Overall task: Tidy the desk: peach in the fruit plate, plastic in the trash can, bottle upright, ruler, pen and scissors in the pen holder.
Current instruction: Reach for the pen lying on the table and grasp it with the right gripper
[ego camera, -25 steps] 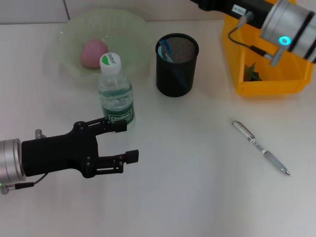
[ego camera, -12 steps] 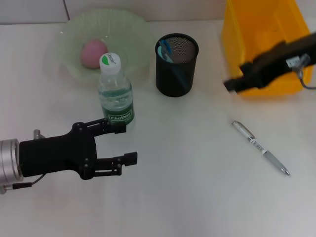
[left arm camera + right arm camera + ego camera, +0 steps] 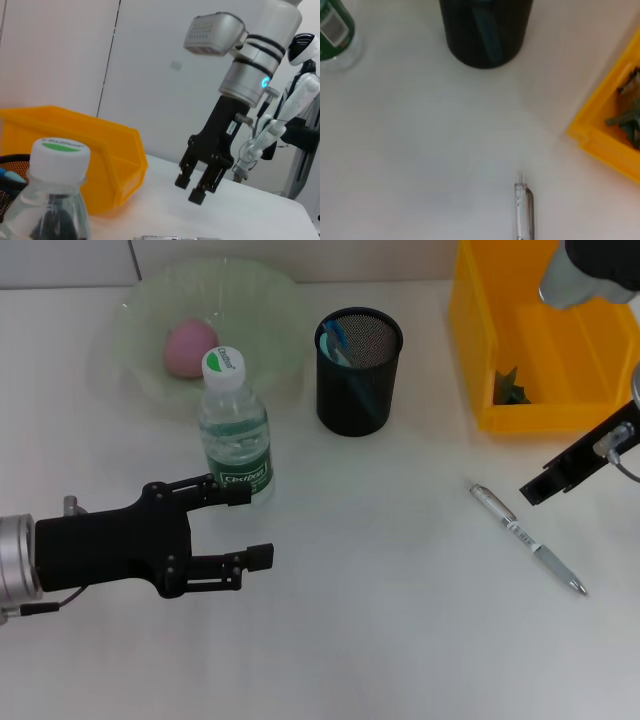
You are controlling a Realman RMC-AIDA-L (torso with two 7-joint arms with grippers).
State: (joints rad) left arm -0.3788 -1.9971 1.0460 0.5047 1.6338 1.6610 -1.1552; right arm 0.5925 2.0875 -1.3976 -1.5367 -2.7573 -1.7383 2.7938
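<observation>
silver pen (image 3: 527, 538) lies flat on the white bench (image 3: 380, 620), just below-left of the right gripper (image 3: 548, 483), not touching; its fingers are parted and hold nothing. right arm comes in from the right edge over the yellow bin (image 3: 560, 390). left gripper (image 3: 248, 525) reaches sideways, fingers wide, beside the upright bottle (image 3: 235, 430). left wrist view shows the right gripper's (image 3: 196, 187) fingers pointing down; right wrist view shows pen's clicker end, pen holder (image 3: 485, 30), bottle and yellow bin.

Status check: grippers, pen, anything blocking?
Left gripper open beside upright bottle. Right gripper above table, near pen. Pen lying flat, untouched. Nothing blocking.
</observation>
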